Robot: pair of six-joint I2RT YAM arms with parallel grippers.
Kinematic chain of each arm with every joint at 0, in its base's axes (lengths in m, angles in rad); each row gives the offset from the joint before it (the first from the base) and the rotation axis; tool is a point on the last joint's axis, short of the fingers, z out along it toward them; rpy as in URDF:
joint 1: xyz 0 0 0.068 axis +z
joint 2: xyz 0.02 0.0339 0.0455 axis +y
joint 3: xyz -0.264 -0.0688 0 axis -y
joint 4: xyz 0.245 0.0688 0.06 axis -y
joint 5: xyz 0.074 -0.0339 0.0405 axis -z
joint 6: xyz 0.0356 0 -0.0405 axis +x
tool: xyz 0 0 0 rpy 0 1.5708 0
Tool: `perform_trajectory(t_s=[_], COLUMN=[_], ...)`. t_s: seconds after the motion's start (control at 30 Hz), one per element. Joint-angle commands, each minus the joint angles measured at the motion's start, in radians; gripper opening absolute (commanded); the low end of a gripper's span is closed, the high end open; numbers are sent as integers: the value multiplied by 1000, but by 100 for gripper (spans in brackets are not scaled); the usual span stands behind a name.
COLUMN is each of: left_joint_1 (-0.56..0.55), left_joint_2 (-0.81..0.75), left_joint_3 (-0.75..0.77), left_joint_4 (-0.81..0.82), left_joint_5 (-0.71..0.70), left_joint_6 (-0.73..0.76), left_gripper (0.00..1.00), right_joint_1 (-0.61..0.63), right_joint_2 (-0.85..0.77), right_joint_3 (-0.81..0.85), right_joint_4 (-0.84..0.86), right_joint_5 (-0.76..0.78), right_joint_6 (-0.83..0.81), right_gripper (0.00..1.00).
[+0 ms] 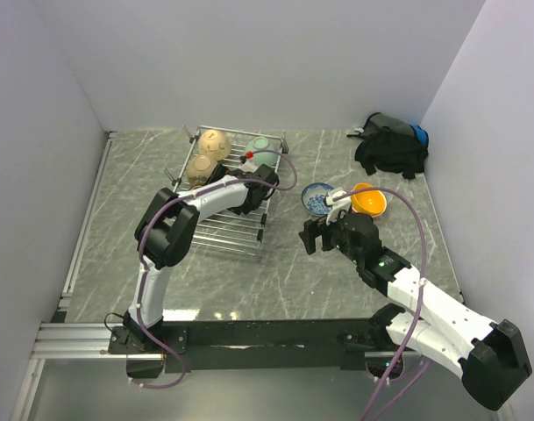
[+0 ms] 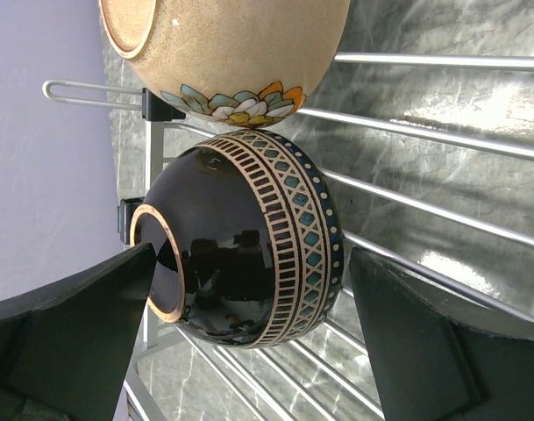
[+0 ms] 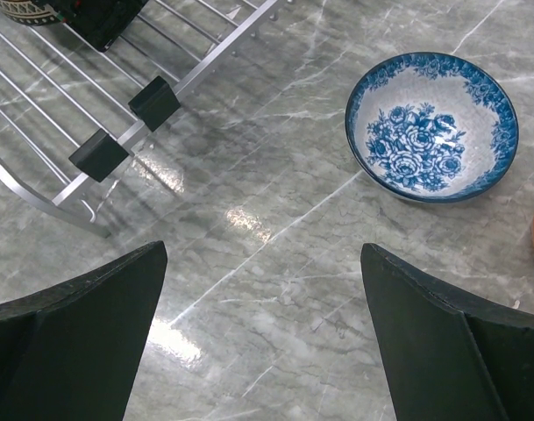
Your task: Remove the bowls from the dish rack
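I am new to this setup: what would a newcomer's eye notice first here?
A glossy dark bowl with a patterned band lies on the wire rack, framed by the open left pincer. On the marble table right of the rack stand a blue-flowered white bowl and an orange bowl.

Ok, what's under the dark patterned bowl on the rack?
The dark patterned bowl is upside down, rim against the dish rack wires, and grey marbled tabletop shows between them. Whatever lies beneath its dome is covered by the bowl itself.
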Motion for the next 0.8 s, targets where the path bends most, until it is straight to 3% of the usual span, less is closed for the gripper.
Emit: perform_trajectory(t_s=[0.0,0.17,0.57,0.77], left_joint_1=[-2,0,-5,-2], left_joint_2=[31,54,-73,-155], left_joint_3=[8,25,20,9], left_joint_4=[-31,-68,-91,-75], left_joint_5=[-7,-41,-25,14], left_joint_6=[-27,-30,-50,-53], left_gripper=[99,98,61,51], right_joint_1=[0,1,1,0], right_joint_2=[4,4,-2,-23], right_joint_3=[5,7,8,-4], right_joint_4=[53,52,47,76], right_joint_5=[-3,-3,-3,-80], right_joint_6=[4,4,4,-6], right_gripper=[100,100,100,100])
